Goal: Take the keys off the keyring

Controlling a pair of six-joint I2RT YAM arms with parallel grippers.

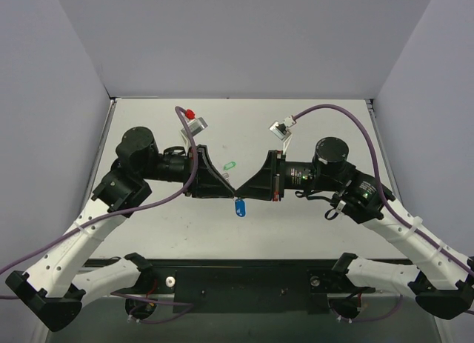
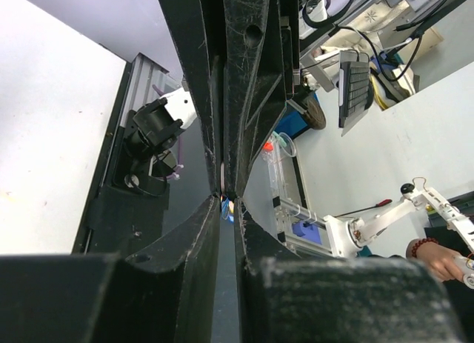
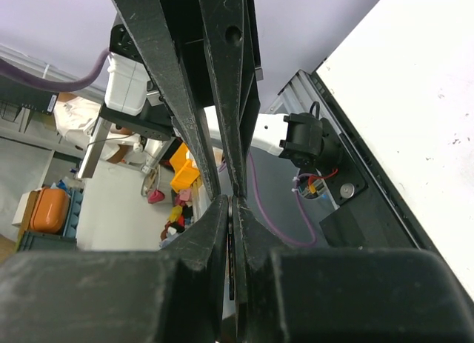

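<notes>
The table [image 1: 296,232] has a plain white, matte top, with metal rails [image 1: 106,147] running along its left and right edges. A small green key tag [image 1: 229,166] lies flat on it, roughly mid-width. Well nearer than the green key tag, a black mounting plate [image 1: 244,284] spans the table's front edge.

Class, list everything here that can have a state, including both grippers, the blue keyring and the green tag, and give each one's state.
left gripper: closed to a narrow gap, seemingly on the keyring's top.
right gripper: shut, tip to tip with the left.
keyring: hangs in the air below the meeting fingertips.
key: only a silver sliver shows; on or off the ring cannot be told.
green tag: lies on the table, untouched.
</notes>
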